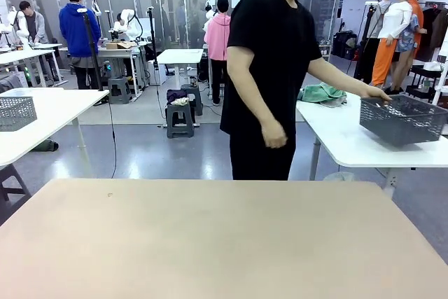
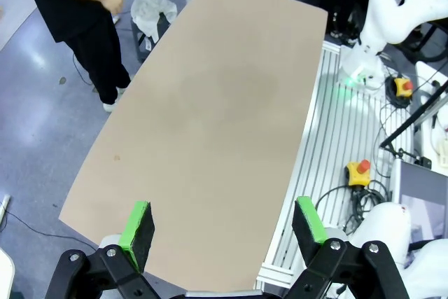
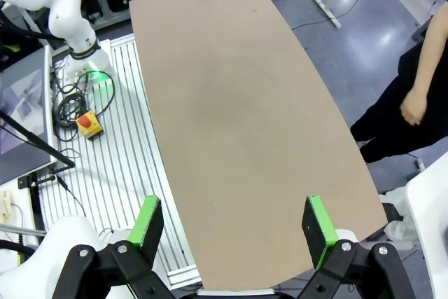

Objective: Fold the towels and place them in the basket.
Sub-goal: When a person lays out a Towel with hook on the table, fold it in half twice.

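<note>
I have both arms above the long, matte beige worktop (image 1: 224,243), which is bare. As far as I can judge, the task has not begun. The left end effector (image 2: 222,220), black with green pads, has its fingers spread wide apart over the worktop's near end, with nothing between them. The right end effector (image 3: 232,218) is the same: fingers apart, holding nothing.

The task's things sit away from my arms. The dark-grey perforated plastic basket (image 1: 395,127) stands on a white worktop (image 1: 343,141) at the far right, beyond the beige one. A person in black clothes (image 1: 269,47) stands at the far side with one hand (image 1: 378,94) on the basket's rim. Behind that outstretched arm, on the same white worktop, lies a crumpled heap of teal-green terry towels (image 1: 320,92), not folded. I cannot tell how many cloths are in it, nor whether anything already lies in the basket.

So every step is left to do. The towels must come to the beige worktop and be spread flat and folded, and each one must then go into the basket. My guess is that the person is about to carry the basket over. Until something lands within reach, I would keep both end effectors apart and clear of the middle.
</note>
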Robot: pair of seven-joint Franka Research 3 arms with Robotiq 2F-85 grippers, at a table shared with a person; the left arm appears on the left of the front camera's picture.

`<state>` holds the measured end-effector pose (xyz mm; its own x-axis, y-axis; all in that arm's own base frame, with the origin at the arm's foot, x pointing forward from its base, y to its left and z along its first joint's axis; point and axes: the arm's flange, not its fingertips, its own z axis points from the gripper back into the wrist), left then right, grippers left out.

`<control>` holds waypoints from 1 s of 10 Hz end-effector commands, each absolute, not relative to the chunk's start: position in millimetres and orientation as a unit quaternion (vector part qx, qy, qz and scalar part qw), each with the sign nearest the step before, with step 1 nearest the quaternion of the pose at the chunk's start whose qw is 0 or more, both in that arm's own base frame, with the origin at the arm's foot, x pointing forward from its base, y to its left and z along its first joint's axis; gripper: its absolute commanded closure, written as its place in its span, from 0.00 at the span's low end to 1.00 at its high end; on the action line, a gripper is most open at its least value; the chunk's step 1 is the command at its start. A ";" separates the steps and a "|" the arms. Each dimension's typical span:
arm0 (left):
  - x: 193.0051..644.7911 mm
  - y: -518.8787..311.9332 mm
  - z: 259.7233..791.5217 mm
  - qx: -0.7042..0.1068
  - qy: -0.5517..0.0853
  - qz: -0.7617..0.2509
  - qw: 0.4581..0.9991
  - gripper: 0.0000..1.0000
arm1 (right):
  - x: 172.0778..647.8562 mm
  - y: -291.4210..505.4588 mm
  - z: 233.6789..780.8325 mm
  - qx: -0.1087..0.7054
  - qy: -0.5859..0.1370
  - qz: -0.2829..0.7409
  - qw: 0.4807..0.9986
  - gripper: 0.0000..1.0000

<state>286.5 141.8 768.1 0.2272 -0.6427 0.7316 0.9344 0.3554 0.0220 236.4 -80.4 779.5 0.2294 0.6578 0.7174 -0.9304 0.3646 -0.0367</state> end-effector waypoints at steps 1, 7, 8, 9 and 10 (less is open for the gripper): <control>286.8 139.9 770.3 -0.221 -0.340 -0.526 0.747 0.00 | 236.3 -79.3 779.9 0.206 -0.334 0.532 0.750 0.00; 286.8 139.9 770.3 -0.221 -0.340 -0.526 0.747 0.00 | 236.3 -79.3 779.9 0.206 -0.334 0.532 0.750 0.00; 286.8 139.9 770.3 -0.221 -0.340 -0.526 0.747 0.00 | 236.3 -79.3 779.9 0.206 -0.334 0.532 0.750 0.00; 286.8 139.9 770.3 -0.221 -0.340 -0.526 0.747 0.00 | 236.3 -79.3 779.9 0.206 -0.334 0.532 0.750 0.00; 286.8 139.9 770.3 -0.221 -0.340 -0.526 0.747 0.00 | 236.3 -79.3 779.9 0.206 -0.334 0.532 0.750 0.00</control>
